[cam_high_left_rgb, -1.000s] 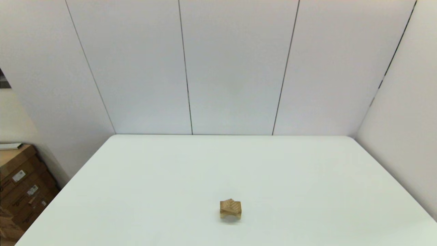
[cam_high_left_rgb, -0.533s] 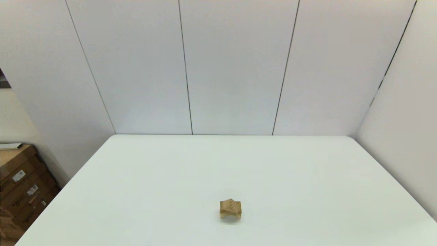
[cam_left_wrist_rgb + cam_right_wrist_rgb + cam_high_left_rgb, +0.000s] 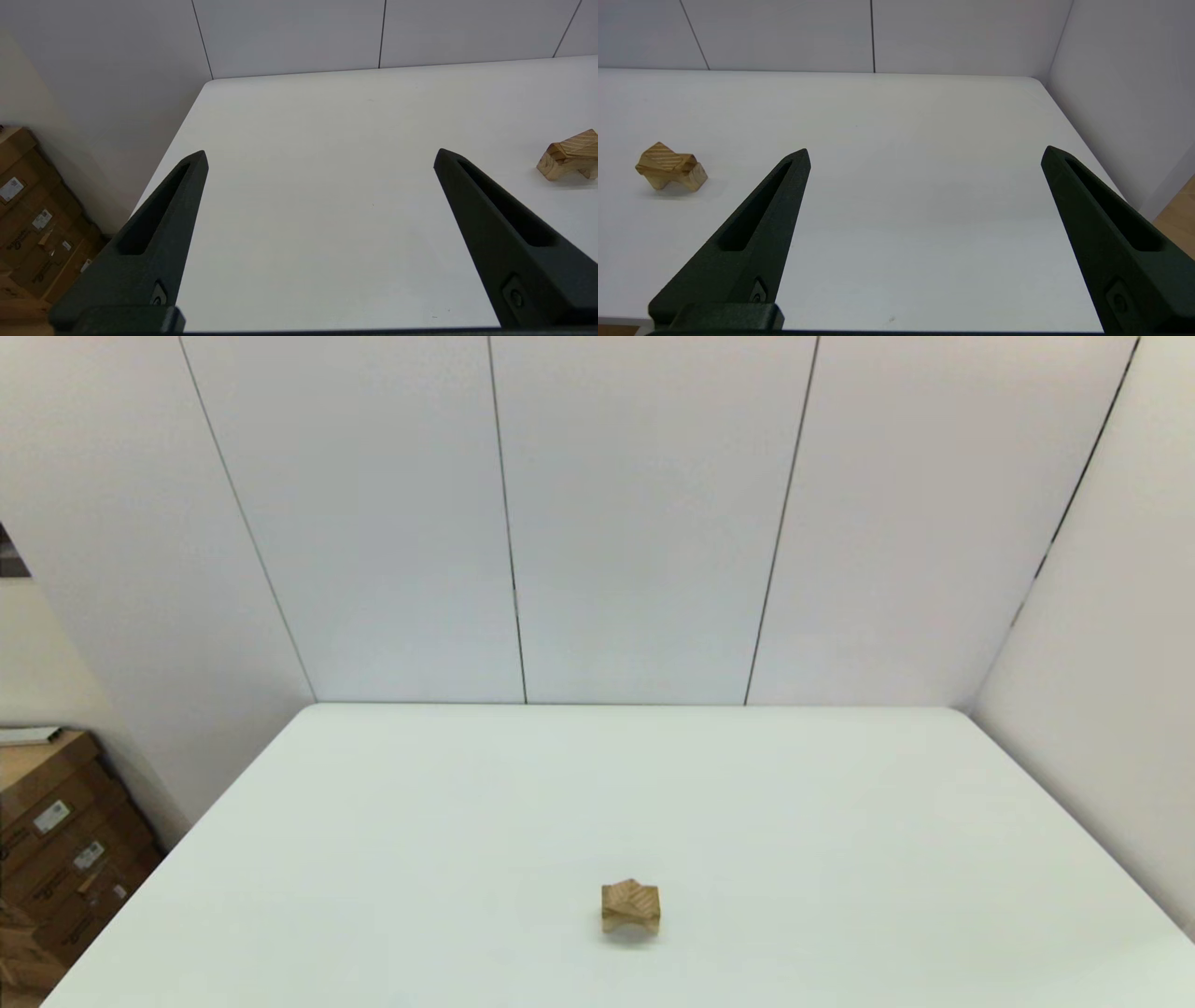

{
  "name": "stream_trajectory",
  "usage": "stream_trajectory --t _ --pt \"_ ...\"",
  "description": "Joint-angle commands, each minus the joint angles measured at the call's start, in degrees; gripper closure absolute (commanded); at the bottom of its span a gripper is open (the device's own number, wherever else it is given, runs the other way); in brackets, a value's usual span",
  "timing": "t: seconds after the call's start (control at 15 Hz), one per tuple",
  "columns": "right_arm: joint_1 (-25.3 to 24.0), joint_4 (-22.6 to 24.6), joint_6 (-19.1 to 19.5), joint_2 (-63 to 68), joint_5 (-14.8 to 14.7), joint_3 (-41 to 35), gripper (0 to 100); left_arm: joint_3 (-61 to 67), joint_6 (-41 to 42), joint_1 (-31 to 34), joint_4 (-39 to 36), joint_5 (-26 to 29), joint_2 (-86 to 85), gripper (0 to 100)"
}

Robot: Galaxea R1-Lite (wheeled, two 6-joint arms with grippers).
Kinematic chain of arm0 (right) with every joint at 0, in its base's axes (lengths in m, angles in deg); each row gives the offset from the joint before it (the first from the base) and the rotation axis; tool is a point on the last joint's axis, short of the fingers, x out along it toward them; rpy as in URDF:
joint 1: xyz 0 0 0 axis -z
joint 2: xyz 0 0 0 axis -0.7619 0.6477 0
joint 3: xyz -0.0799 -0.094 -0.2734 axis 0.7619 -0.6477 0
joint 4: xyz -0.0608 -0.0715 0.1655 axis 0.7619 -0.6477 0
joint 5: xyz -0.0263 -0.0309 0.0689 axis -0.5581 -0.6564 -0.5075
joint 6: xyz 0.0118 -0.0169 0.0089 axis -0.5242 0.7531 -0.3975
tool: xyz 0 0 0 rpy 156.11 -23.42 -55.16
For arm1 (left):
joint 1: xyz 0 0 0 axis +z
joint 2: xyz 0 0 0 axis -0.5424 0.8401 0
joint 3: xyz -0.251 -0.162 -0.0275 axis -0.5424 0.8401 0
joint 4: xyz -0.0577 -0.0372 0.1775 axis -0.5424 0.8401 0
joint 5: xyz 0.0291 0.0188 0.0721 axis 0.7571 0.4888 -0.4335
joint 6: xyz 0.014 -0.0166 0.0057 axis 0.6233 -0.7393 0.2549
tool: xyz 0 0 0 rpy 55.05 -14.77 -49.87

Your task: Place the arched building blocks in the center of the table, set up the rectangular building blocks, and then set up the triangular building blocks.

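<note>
A small light-wood stack stands on the white table (image 3: 448, 803), near its front middle. At the bottom is the arched building block (image 3: 631, 920) (image 3: 694, 177) (image 3: 551, 166), its two legs on the table. On top rests the triangular building block (image 3: 632, 896) (image 3: 661, 157) (image 3: 577, 142), showing striped grain. The rectangular building block cannot be told apart within the stack. My left gripper (image 3: 320, 156) hangs open and empty at the near left edge, the stack off to its right. My right gripper (image 3: 924, 154) is open and empty at the near right edge, the stack off to its left. Neither arm shows in the head view.
Brown cardboard boxes (image 3: 56, 840) (image 3: 32, 224) are piled on the floor beside the table's left edge. White wall panels close off the far edge, and a side wall (image 3: 1120, 93) runs along the right edge.
</note>
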Motion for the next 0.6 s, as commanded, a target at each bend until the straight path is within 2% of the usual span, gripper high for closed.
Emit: stream_trajectory --t 0.07,0.6 --pt "0.1 0.0 0.0 0.0 0.0 0.0 0 0.0 0.0 0.0 0.0 0.0 0.1 0" --pt "0.0 0.0 0.0 0.0 0.0 0.0 0 0.0 0.0 0.0 0.0 0.0 0.1 0"
